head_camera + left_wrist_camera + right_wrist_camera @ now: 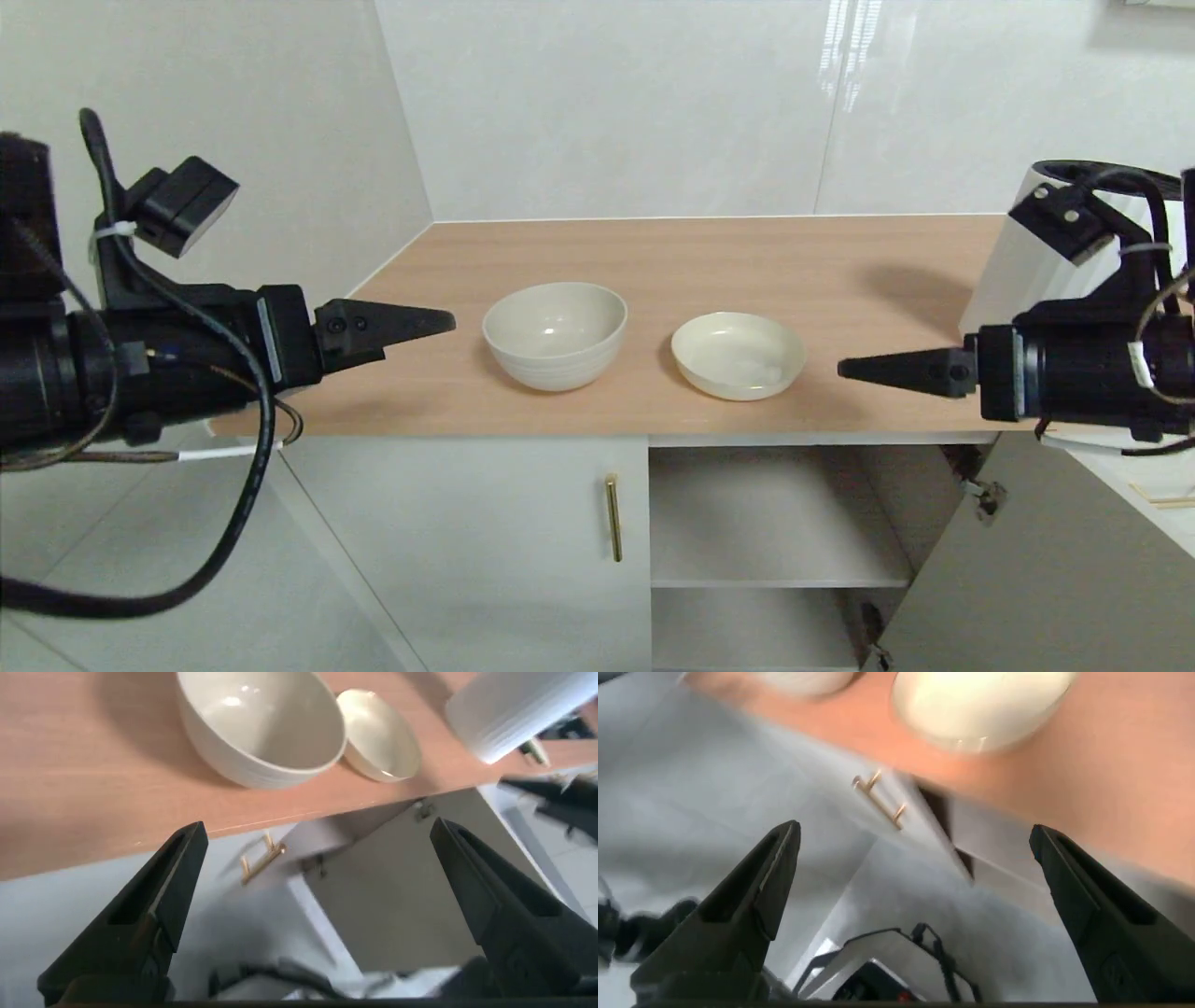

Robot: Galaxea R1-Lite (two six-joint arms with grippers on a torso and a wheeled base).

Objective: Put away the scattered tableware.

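Wooden counter point(747, 257), white tiled walls point(616, 103); deep bowl point(555, 334) beside shallow dish point(738, 355). Cabinet point(766, 509) below stands open. Left gripper point(446, 322) and right gripper point(843, 370) both spread wide.

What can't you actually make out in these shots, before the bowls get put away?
White container, head view: cut off by the right edge; contents hidden.
Cabinet lower shelf, head view: cut off by the bottom edge.
Deep bowl, right wrist view: blurred, cut off by the top edge.
Closed door hides what's behind it.
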